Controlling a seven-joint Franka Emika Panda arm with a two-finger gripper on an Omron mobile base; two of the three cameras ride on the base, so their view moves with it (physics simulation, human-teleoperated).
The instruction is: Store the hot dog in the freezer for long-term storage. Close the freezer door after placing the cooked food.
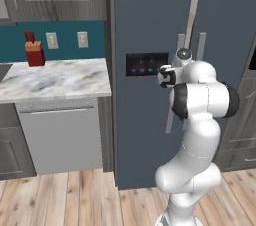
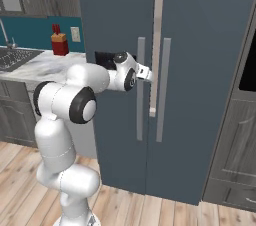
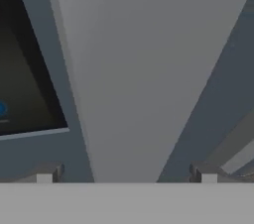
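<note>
The freezer door (image 1: 145, 30) fills the middle of the left base view, shut flush beside its plain twin door (image 2: 210, 70), and the black dispenser panel (image 1: 146, 64) sits at mid-height with small blue lights showing. In the right base view the arm reaches across from the lower left, and the gripper (image 2: 148, 73) is up at the long grey bar handle (image 2: 140, 90) of the freezer door, right at the seam between the two doors. From the left base view the gripper (image 1: 163, 76) is just right of the panel, hard against the door face. Now the hand view: the handle (image 3: 144, 69) runs as a broad pale band up the centre of the frame, with the two fingertips (image 3: 45, 174) low down, one on each side of it. So the fingers are spread apart and straddling the bar; whether they touch it, I cannot tell. The dispenser panel (image 3: 25, 69) is at the left of that view. The hot dog cannot be made out in these views. Over at the upper left of the left base view, a marble counter (image 1: 55, 77) carries a red knife block (image 1: 34, 52), and a sink (image 2: 15, 57) shows at the left edge of the right base view.
</note>
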